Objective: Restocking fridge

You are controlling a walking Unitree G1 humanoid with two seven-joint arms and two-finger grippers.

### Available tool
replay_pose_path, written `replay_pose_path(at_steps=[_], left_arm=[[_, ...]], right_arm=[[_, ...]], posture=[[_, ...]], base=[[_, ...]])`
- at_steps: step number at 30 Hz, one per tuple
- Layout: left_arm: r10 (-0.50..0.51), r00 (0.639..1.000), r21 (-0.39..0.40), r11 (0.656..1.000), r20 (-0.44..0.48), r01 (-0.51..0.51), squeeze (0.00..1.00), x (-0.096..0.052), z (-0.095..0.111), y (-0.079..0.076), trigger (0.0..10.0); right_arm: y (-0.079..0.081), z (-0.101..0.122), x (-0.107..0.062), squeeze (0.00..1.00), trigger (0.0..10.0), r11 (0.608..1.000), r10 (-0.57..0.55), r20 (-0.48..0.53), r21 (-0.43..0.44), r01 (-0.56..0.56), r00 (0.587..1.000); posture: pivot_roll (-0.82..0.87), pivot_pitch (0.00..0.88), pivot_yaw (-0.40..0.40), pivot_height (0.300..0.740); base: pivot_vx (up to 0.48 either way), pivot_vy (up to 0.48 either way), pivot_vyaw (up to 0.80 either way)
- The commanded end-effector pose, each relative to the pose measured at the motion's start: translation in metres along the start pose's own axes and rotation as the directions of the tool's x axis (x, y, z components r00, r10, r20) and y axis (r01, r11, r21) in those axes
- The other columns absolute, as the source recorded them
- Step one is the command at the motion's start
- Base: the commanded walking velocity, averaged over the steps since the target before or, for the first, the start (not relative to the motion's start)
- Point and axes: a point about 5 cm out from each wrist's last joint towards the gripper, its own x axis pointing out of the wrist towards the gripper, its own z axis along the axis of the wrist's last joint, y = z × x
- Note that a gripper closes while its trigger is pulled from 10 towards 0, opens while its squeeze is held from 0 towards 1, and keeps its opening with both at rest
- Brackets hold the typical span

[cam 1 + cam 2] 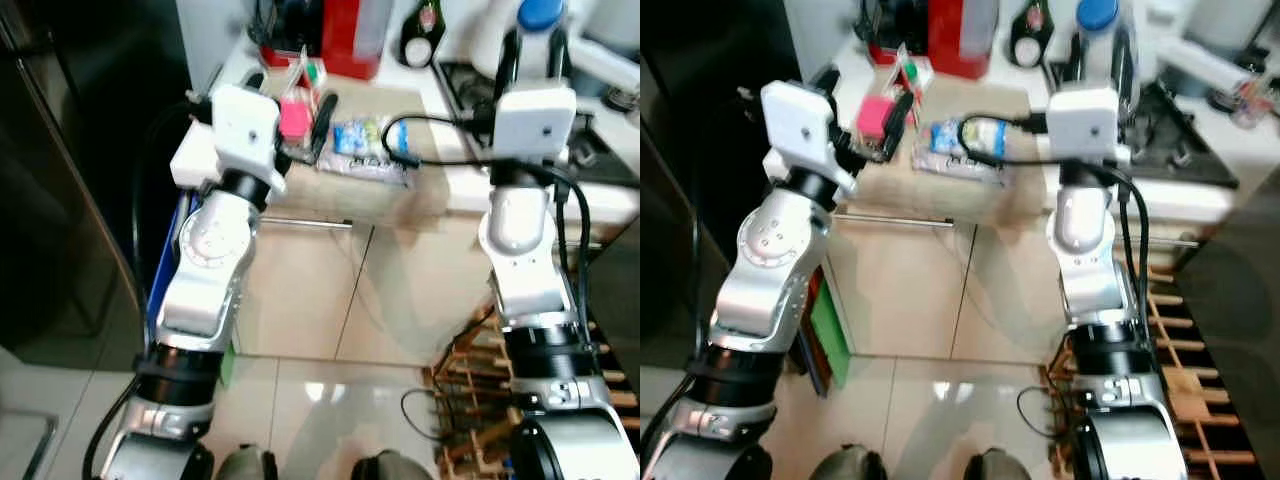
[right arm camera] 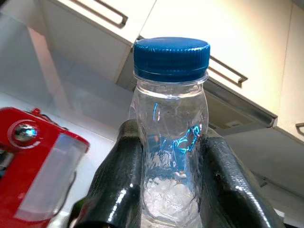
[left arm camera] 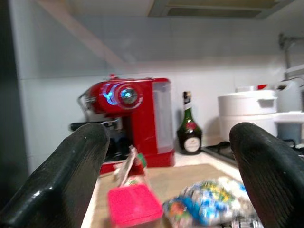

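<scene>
- Clear plastic with a blue cap: a water bottle (image 2: 170, 128) stands upright between the 2 black fingers (image 2: 118, 190) of the right gripper (image 1: 537, 45), which press against both its sides. In the head views this bottle is held above the white countertop (image 1: 470, 185), near the stove (image 1: 1185, 130).
- The left gripper (image 3: 171, 156) has its 2 fingers spread wide with nothing between them, held over the wooden board (image 1: 350, 185) at the counter's edge.
- On that board lie a pink box (image 3: 133, 206) and, just beside it, a crinkled blue-and-white packet (image 1: 370, 145).
- Behind them stand a red coffee machine (image 3: 130, 121) and a dark green bottle (image 3: 189, 130) against the wall.
- A white pot (image 3: 247, 114) sits near the stove.
- A dark fridge door (image 1: 60, 200) stands on the robot's left.
- A wooden rack (image 1: 1185, 390) sits low on its right, on the tiled floor (image 1: 330, 300).
</scene>
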Motion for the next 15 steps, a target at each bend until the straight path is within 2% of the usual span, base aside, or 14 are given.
replay_pose_path(at_steps=[1,6,11,12,13,14,15], left_arm=[[-0.020,1.000,-0.006,1.000,0.013,0.020,0.00,0.002,0.003,-0.005,10.0],[-0.024,1.000,-0.017,1.000,0.002,0.024,0.00,-0.002,0.000,-0.009,10.0],[-0.017,1.000,-0.029,0.999,-0.013,0.017,0.00,-0.006,-0.004,-0.010,10.0],[-0.013,1.000,-0.034,0.999,-0.020,0.013,0.00,-0.007,-0.005,-0.011,10.0],[-0.013,1.000,-0.034,0.999,-0.020,0.013,0.00,-0.007,-0.005,-0.011,10.0],[-0.007,0.999,-0.044,0.999,-0.033,0.005,0.00,-0.010,-0.009,-0.012,10.0],[0.006,0.999,-0.054,0.999,-0.051,-0.009,0.00,-0.013,-0.014,-0.012,10.0]], right_arm=[[-0.005,0.003,0.002,0.00,0.0,1.000,-0.019,0.012,0.009,0.018,1.000],[-0.007,-0.001,-0.006,0.00,0.0,1.000,-0.009,-0.030,0.028,0.010,1.000],[-0.003,-0.012,-0.021,0.00,0.0,0.996,0.018,-0.132,0.091,-0.006,0.991],[-0.001,-0.019,-0.027,0.00,0.0,0.990,0.037,-0.197,0.143,-0.009,0.980],[-0.001,-0.019,-0.027,0.00,0.0,0.990,0.037,-0.197,0.143,-0.009,0.980],[0.004,-0.033,-0.040,0.00,0.0,0.969,0.082,-0.311,0.248,-0.003,0.947],[0.007,-0.045,-0.053,0.00,0.0,0.952,0.129,-0.393,0.307,-0.002,0.910]], posture=[[0.02,0.000,-0.027,0.740],[0.02,0.000,-0.027,0.740],[0.01,0.000,-0.030,0.740],[0.01,0.000,-0.032,0.740],[0.01,0.000,-0.032,0.740],[0.01,0.000,-0.040,0.740],[0.01,0.000,-0.043,0.740]], base=[[-0.259,0.000,0.00],[-0.258,0.000,0.00],[-0.259,0.000,0.00],[-0.259,0.000,0.00],[-0.259,0.000,0.00],[-0.259,0.000,0.00],[-0.259,0.000,0.00]])
